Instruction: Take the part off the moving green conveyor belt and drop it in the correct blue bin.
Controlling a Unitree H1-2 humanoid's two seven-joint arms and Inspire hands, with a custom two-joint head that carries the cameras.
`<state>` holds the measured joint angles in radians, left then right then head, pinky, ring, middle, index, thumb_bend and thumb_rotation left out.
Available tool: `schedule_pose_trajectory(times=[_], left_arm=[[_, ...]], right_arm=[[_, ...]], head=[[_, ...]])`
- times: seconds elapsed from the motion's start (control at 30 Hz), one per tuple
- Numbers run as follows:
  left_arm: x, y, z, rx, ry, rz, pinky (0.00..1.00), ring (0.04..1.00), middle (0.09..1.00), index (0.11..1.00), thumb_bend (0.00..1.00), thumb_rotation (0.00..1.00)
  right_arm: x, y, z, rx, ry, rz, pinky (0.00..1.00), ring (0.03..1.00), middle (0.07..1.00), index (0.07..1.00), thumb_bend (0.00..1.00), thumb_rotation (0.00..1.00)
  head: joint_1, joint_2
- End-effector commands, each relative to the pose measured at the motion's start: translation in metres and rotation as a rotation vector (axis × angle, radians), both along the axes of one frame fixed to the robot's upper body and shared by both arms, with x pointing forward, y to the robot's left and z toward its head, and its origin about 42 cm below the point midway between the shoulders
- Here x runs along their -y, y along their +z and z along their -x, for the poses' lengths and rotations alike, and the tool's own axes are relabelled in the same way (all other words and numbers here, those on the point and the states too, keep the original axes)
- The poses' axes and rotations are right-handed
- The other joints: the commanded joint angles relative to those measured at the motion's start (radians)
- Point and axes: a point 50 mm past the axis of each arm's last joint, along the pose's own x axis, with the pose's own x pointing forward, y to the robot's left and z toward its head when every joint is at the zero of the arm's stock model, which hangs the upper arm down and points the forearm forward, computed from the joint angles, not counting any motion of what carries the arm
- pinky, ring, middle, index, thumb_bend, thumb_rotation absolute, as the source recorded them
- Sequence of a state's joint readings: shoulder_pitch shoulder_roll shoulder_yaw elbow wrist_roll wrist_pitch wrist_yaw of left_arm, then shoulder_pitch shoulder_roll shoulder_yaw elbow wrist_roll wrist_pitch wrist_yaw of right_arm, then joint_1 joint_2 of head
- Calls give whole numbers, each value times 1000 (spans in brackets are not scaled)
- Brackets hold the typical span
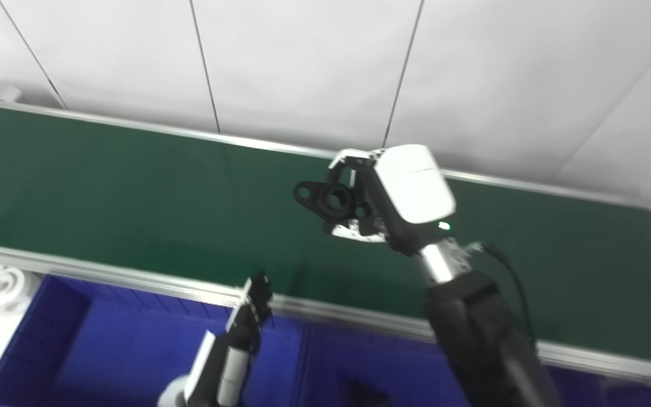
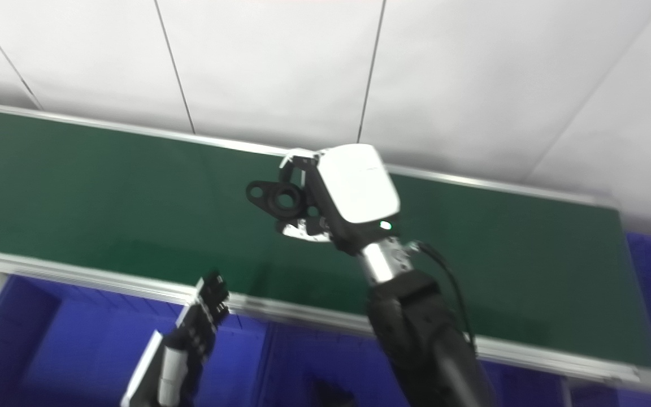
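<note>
- The right robot hand point(image 1: 385, 195) is over the green belt point(image 1: 133, 192), a little right of the middle of the view, with its white back plate turned toward the cameras.
- Its fingers are closed on a black part point(image 1: 328, 199), which sticks out at the hand's 9 o'clock side.
- The part is a flanged piece with a round bore in its middle and a smaller hole in the ear at its far left end.
- Whether the part is touching the belt or held clear above it cannot be told from either view.
- The left robot hand point(image 2: 204, 319) is at about 7 o'clock from the right one, near the belt's front metal rail point(image 1: 133, 277).
- Its dark fingers are straight and close together, pointing toward 12 o'clock, and it holds nothing.
- Blue bins point(image 1: 127, 345) lie along the bottom of the view, below the rail, under the left hand.
- A white paneled wall point(image 1: 303, 62) runs behind the belt at 12 o'clock.
</note>
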<state>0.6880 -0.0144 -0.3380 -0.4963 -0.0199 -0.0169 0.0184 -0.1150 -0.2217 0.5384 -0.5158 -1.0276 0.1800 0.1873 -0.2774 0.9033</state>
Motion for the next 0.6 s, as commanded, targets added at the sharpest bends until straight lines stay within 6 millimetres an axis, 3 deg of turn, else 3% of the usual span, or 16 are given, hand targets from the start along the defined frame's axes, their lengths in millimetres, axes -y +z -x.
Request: schedule_pose_trajectory(times=[0.0,0.1,0.23,0.4,0.57], left_arm=[[-6,11,3,15,-12,12,1000,1000,1000,1000,685,1000],[-13,17,2,12,-22,14,1000,1000,1000,1000,704,1000],[-20,25,0,16,-15,4,1000,1000,1000,1000,715,1000],[-25,31,-3,13,-11,-3,1000,1000,1000,1000,732,1000],[-26,36,-4,11,-11,-4,1000,1000,1000,1000,734,1000]], right_arm=[[5,14,15,55,27,-11,112,168,263,488,507,139],[24,13,57,-7,42,-26,95,158,264,487,508,137],[41,15,93,-61,61,-67,95,154,254,485,510,135],[52,12,128,-151,-23,-115,114,173,271,486,509,135],[45,-18,150,-280,-111,-122,111,162,253,486,511,134]], head=[[1,-1],[-45,39],[-79,69],[-103,93],[-106,117]])
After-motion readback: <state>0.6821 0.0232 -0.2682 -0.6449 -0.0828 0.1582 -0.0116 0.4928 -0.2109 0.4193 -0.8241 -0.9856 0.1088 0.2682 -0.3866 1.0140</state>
